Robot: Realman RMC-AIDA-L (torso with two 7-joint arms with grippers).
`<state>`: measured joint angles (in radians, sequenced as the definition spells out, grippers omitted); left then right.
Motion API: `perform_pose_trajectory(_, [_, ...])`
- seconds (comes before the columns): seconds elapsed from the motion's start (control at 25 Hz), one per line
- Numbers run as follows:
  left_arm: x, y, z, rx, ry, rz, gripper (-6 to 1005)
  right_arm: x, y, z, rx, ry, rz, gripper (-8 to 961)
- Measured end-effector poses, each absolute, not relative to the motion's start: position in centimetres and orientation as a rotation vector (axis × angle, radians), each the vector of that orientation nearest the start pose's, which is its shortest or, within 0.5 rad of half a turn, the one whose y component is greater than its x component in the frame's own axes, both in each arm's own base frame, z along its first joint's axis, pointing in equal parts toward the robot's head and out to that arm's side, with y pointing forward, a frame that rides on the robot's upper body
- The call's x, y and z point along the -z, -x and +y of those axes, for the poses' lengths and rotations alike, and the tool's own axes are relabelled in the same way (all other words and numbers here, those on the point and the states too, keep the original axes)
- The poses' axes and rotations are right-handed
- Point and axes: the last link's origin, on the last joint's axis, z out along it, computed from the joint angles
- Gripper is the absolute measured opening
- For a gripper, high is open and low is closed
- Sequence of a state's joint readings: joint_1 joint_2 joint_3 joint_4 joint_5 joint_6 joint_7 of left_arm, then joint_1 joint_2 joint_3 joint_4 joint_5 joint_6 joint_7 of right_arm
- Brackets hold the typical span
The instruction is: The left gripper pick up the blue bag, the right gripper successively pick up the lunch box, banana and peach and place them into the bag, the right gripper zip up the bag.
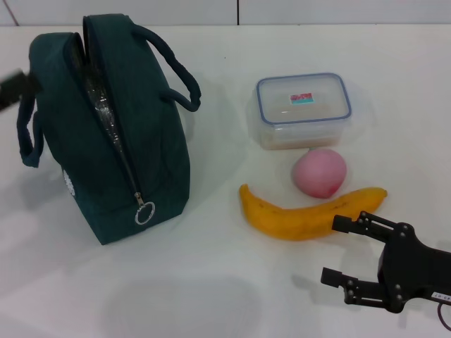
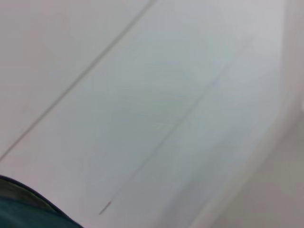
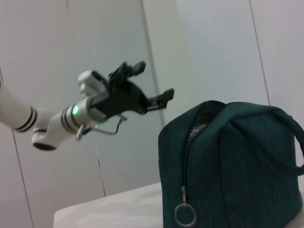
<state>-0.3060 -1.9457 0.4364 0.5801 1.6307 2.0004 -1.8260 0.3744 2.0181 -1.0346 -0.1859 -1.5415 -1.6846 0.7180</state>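
Bag [image 1: 151, 134]: stands upright on the table [image 1: 211, 282], not lifted. Zip part open along the top, foil lining showing in the gap; ring pull [image 1: 145, 213] hangs low on the end facing the camera. Nothing visible inside as far as the gap shows.

Left gripper [image 3: 152, 83]: in the air beside the bag's top, on the side away from the food, clear of the fabric. Jaws spread, holding nothing. In the head view only a dark blur of it shows by the bag's far handle. Left wrist view: wall and one sliver of teal cloth.

Right gripper [image 1: 347, 250]: low over the table, on the food side of the bag, just beyond the banana's dark-tipped end. Jaws spread, empty.

Lunch box [image 1: 304, 109]: on the table, well apart from the bag, lid on, label up.

Peach [image 1: 320, 172]: just beside the lunch box, between it and the banana.

Banana [image 1: 310, 215]: lying flat, curved under the peach, nearest of the three to the bag.

Done: nothing, by my reading. No handle gripped, no item bagged.

Left: grip and raise the bag; load lunch box, banana, peach in turn; close the zip.

Step in hand (judgement): left arm lining up on a handle.
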Motion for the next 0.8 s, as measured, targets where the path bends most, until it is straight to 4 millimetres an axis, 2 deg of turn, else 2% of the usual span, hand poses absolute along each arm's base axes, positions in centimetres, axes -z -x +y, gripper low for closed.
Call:
perform_pose_trajectory(0.28, [-15.0,30.4,28.5,1.355,2.186,-1.399,874,4.8,-29.6,22.8,-1.023,2.687,0.358,805])
perform_pose_trajectory(0.44, [-16.4,30.4,30.2,1.059,2.159,-1.534,874,4.9,-29.7,22.7,-1.021,2.684,0.351,805])
perform_pose_trajectory(0.64, [-16.1,29.8,31.9,0.779,2.149,-1.690,874,4.9,-29.7,22.7,-1.018,2.684,0.349,805])
perform_pose_trajectory(0.8, [-15.5,28.6,33.0,0.674,2.203,-1.740,874,5.0,-29.8,22.8,-1.003,2.683,0.352,804])
